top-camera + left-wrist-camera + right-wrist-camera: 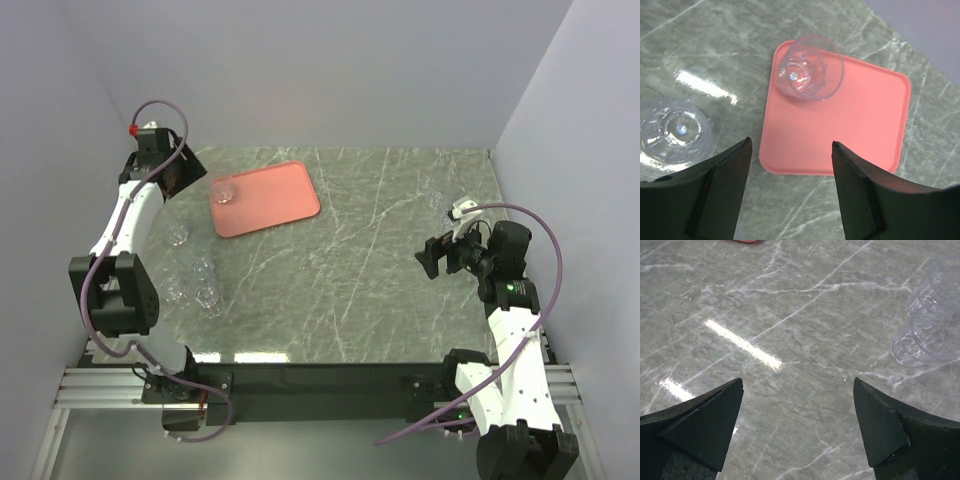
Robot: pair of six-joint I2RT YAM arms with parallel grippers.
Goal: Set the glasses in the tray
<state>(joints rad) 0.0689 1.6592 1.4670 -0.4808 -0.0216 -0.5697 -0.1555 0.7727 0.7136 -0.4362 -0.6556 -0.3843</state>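
Observation:
The salmon-red tray (270, 203) lies at the back left of the marble table. One clear glass (224, 192) stands on its left end; in the left wrist view this glass (810, 67) sits at a corner of the tray (865, 120). My left gripper (188, 175) hovers open and empty just left of the tray, its jaws (791, 150) wide apart. Several glasses (195, 278) stand on the table in front of it, one of them (672, 130) below my left finger. My right gripper (430, 255) is open and empty (797, 385) at the right.
Two clear glasses (930, 335) sit close together on the table at the far right (438, 204), beyond my right gripper. Grey walls close in the table on the left, back and right. The table's front edge is a black rail (320, 378).

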